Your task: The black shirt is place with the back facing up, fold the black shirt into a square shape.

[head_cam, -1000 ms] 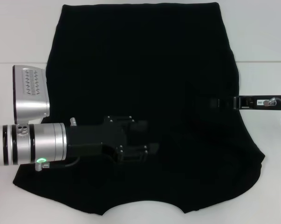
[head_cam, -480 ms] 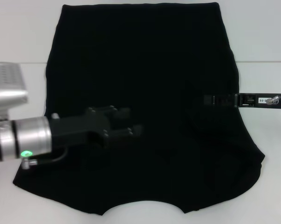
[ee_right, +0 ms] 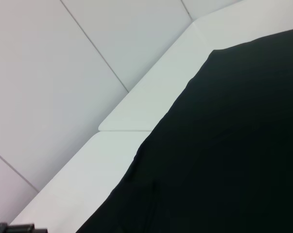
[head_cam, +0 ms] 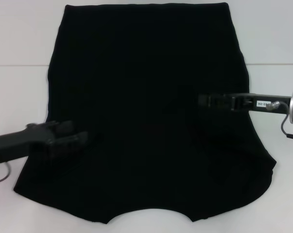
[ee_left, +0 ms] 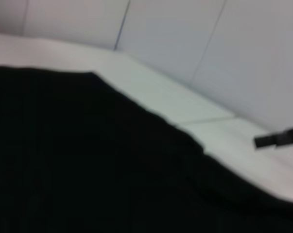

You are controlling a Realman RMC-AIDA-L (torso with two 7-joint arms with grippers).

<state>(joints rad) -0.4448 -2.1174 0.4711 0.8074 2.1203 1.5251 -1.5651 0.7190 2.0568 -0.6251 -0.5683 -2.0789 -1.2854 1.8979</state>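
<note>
Head view: black shirt point(head_cam: 146, 111) spread on the white table point(head_cam: 20, 97), neckline toward me, sides look tucked in; the square isn't made yet. My left pincer point(head_cam: 71, 141) sits over its left edge, right pincer point(head_cam: 204, 100) over the right side; can't tell either's opening.
Left wrist view: shirt edge, table.
Right wrist view: same.

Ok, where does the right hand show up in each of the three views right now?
Head view: right hand reaches in from the right edge, over the black shirt.
Left wrist view: a small dark piece at the far edge, beyond the shirt, probably the right hand.
Right wrist view: not in it.
Shared landmark: the shirt's edge against the white table.
</note>
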